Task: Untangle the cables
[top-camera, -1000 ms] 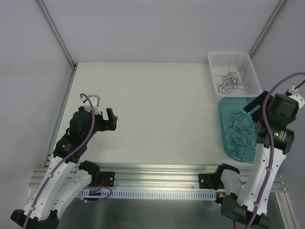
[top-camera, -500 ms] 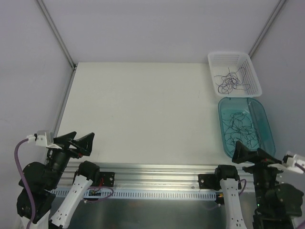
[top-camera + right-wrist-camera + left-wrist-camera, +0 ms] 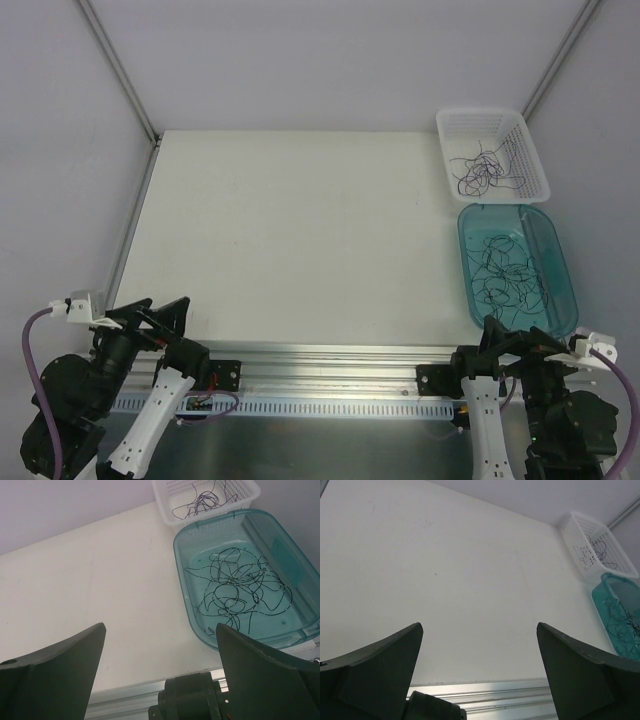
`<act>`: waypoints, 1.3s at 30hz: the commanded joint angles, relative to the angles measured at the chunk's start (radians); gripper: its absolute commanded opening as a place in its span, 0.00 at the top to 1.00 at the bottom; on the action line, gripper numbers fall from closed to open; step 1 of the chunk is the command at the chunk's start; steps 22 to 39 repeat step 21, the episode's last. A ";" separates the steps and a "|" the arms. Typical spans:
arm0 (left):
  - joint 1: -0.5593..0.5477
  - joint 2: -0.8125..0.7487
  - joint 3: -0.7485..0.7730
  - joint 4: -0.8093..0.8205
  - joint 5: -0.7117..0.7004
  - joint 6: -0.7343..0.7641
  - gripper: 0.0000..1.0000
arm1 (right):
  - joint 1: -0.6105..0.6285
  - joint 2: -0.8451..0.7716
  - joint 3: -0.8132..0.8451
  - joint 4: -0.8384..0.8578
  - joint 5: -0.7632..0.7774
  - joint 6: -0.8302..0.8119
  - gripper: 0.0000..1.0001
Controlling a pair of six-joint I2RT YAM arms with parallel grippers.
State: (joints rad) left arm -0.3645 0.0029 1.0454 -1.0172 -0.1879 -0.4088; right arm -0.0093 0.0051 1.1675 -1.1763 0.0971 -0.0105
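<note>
Thin dark cables [image 3: 508, 274] lie as a loose tangle in the teal tub [image 3: 565, 268] at the right; they also show in the right wrist view [image 3: 235, 589]. More cable strands [image 3: 480, 170] lie in the white basket [image 3: 443, 125], seen too in the right wrist view [image 3: 202, 502]. My left gripper [image 3: 152, 312] is open and empty, pulled back over the near left table edge. My right gripper [image 3: 512, 338] is open and empty at the near right edge, just short of the tub. Both wrist views show wide-spread fingers [image 3: 375, 675] [image 3: 265, 680] with nothing between them.
A metal rail [image 3: 330, 355] runs along the near table edge with the arm bases on it. The white table top [image 3: 300, 230] spreads left of the tub and basket. Grey walls with corner posts [image 3: 115, 65] enclose the back and sides.
Both arms have drawn back from over the table to the near edge. The right gripper left the tub area. The cables have not moved.
</note>
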 commanded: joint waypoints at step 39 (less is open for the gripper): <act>0.009 -0.161 -0.008 -0.069 -0.077 -0.050 0.01 | 0.006 -0.192 -0.015 -0.033 -0.027 -0.055 0.03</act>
